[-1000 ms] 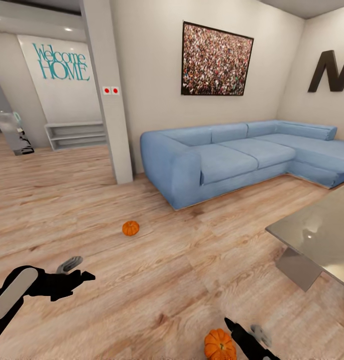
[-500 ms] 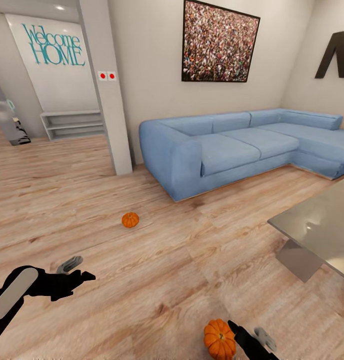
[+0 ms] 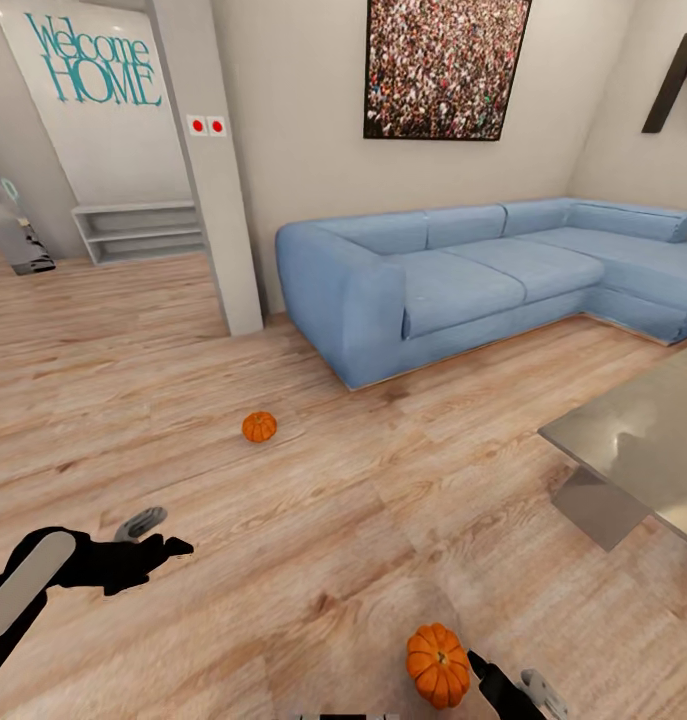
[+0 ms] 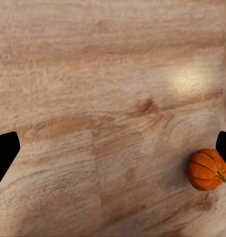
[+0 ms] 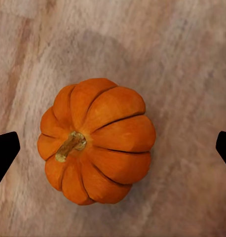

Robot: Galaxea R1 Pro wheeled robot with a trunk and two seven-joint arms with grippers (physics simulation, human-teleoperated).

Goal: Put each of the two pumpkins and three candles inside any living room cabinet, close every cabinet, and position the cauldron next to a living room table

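Directly beneath the spread right gripper (image 5: 113,148) sits a pumpkin (image 5: 97,140).

near pumpkin (image 3: 438,664) just beside right jaws (image 3: 503,690) | far pumpkin (image 3: 259,427) — before blue sofa (image 3: 453,275)

The floor (image 3: 313,520) is pale wood plank with visible grain and knots and a soft satin sheen. The near pumpkin (image 5: 97,140) has a smooth, faintly glossy, ribbed orange skin and a dry, rough tan stem; the far pumpkin (image 3: 259,427) looks matt. The sofa (image 3: 463,285) is covered in matt blue cloth. At right, the surface (image 3: 638,445) is polished grey metal that reflects light. The walls (image 3: 303,120) are flat matt paint.
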